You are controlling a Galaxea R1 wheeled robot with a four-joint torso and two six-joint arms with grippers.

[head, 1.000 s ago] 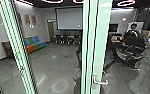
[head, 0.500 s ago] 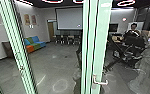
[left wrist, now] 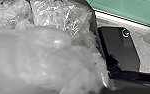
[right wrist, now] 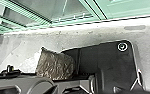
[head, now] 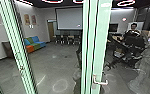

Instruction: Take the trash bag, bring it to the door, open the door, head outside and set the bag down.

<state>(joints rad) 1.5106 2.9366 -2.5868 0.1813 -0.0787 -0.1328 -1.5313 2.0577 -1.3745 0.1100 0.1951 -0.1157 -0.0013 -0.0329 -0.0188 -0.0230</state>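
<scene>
In the head view a glass door (head: 100, 57) in a pale green frame stands upright in front of me, with a metal lever handle (head: 101, 82) low on it. Clear, wrinkled plastic of the trash bag (left wrist: 46, 57) shows large and close in the left wrist view. The right wrist view shows the bag (right wrist: 54, 65) as a crumpled, shiny, grey-brown bundle beside my dark base plate. I cannot make out what grips the bag.
Another green frame post (head: 21, 50) stands at the left. Beyond the glass are a colourful sofa (head: 34, 43), chairs, a screen (head: 69, 18) and a seated person (head: 133, 31). Green framing (right wrist: 73, 23) runs along the floor's edge in the right wrist view.
The dark jointed shape behind the glass at the right, near the seated person, has shifted. The door, its handle and the head camera's view stay as they were.
</scene>
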